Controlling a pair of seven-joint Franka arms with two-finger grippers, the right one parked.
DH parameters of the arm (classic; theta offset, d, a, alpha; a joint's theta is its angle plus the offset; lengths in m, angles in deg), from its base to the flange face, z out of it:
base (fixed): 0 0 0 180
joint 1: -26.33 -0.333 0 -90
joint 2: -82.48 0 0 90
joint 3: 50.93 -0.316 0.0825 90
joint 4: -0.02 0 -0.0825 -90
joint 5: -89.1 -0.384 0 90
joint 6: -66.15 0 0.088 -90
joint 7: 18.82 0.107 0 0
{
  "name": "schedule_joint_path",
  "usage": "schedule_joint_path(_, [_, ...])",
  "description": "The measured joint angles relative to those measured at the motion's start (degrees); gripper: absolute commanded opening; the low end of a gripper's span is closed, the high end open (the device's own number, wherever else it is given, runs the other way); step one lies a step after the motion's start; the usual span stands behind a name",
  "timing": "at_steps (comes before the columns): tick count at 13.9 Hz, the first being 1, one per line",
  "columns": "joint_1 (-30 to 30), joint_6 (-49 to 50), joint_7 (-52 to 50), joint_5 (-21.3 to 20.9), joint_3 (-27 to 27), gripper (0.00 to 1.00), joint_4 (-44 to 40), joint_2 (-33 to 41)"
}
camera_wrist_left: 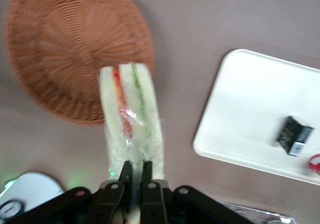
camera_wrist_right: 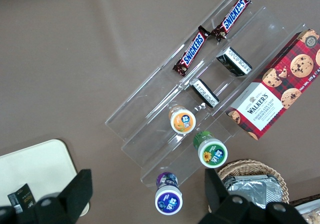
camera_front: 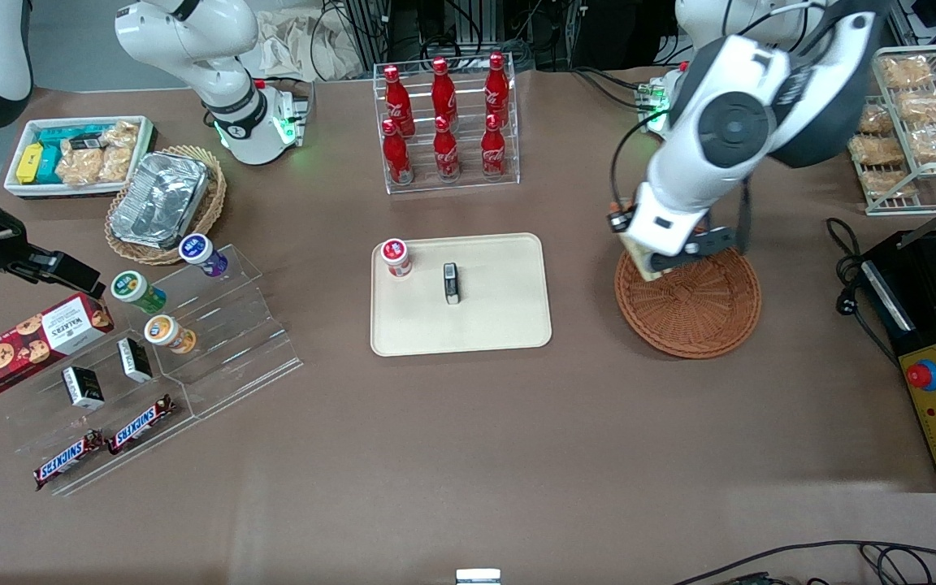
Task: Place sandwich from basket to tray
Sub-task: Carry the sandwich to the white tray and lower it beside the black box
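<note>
One sandwich (camera_wrist_left: 131, 115) in hand (camera_wrist_left: 135, 176), above basket (camera_wrist_left: 60, 49).

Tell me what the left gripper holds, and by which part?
The gripper is shut on the sandwich, pinching its wrapped end, above the basket rim.

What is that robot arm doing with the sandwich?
The robot's hand is pinching a wrapped sandwich and holding it up above the edge of the round brown basket, which looks empty. The sandwich is meant for the cream tray in the middle of the table. A small red-lidded cup and a little dark box already sit on that tray. The sandwich is not there yet.
</note>
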Motion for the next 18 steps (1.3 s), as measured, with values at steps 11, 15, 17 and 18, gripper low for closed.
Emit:
schedule_joint_path(11, [7.1,-22.5,5.1,2.2,3.4,0.0,3.1,-15.5])
schedule_joint_path(15, [7.8,-27.8,8.6,2.2,3.4,0.0,4.1,-18.3])
schedule_joint_path(17, [8.4,-29.6,8.9,2.2,3.4,0.0,4.1,-19.3])
schedule_joint_path(18, [8.7,-30.5,8.9,2.2,3.4,0.13,4.2,-19.7])
